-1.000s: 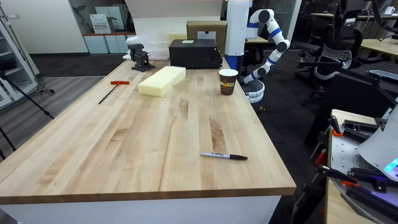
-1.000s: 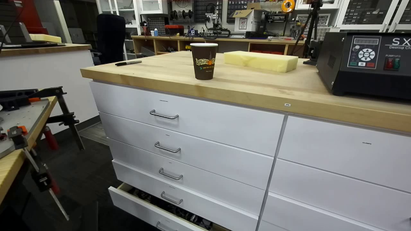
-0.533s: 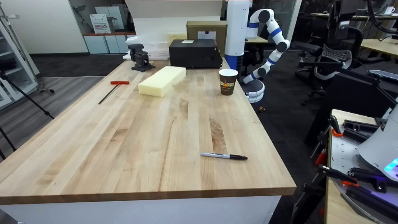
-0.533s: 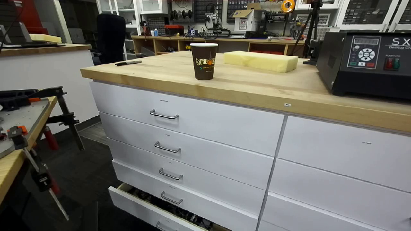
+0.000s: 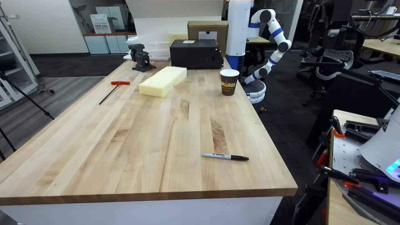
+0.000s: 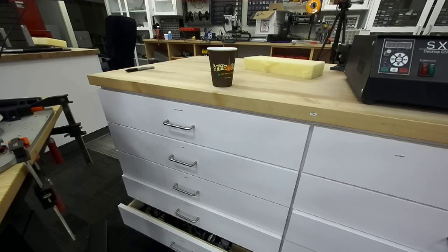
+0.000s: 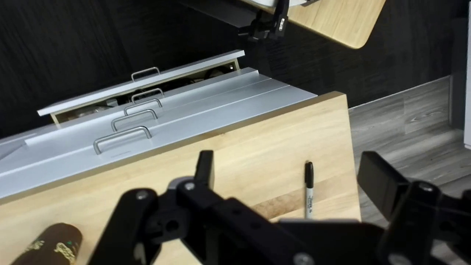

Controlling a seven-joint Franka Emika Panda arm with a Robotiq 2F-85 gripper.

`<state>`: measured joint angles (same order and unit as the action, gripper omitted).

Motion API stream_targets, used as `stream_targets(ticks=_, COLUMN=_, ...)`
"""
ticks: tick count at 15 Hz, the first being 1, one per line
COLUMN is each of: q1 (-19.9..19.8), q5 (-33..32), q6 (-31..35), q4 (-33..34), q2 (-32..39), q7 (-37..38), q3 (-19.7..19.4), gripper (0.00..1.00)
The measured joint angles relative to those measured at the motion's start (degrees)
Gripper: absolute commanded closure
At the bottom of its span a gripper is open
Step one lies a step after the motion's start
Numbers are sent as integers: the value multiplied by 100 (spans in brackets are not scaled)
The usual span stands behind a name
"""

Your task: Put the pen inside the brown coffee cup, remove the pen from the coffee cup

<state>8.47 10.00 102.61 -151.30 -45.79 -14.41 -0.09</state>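
The pen (image 5: 223,156) is a grey-white marker with a black cap. It lies flat on the wooden table near its front edge and also shows in an exterior view (image 6: 140,69) and the wrist view (image 7: 309,184). The brown coffee cup (image 5: 229,84) stands upright near the table's side edge, with a white rim and no lid seen. It also shows in an exterior view (image 6: 223,68) and, partly, in the wrist view (image 7: 51,246). My gripper (image 7: 287,162) is open and empty, high above the table. The pen appears between its fingers but well below them.
A yellow foam block (image 5: 163,82), a red-handled tool (image 5: 120,83), a black vise (image 5: 142,59) and a black box (image 5: 197,54) are on the table. A low drawer (image 6: 168,227) stands open. A side bench with clamps (image 5: 342,175) is beside the table.
At the upper right of an exterior view, the dark wrist and gripper parts have moved left and slightly down. The pen and the cup have not moved.
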Motion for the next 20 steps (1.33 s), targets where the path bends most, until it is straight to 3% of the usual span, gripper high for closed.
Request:
stream_targets(ticks=5, q1=779, q5=426, q6=684, q4=-271, q2=70, q7=-178, q3=524, gripper=0)
stream_targets(ticks=9, q1=1277, q5=563, q6=1833, q4=-634, q2=292, q7=-394, q3=786, gripper=0)
stream_targets(ticks=13, q1=1536, q5=559, q6=3112, q4=-822, q2=965, q7=-685, q3=855, gripper=0)
stream_targets(ticks=20, q1=1664, q5=547, q6=4156, q4=-645, q2=2702, q7=-1253, q3=788, gripper=0)
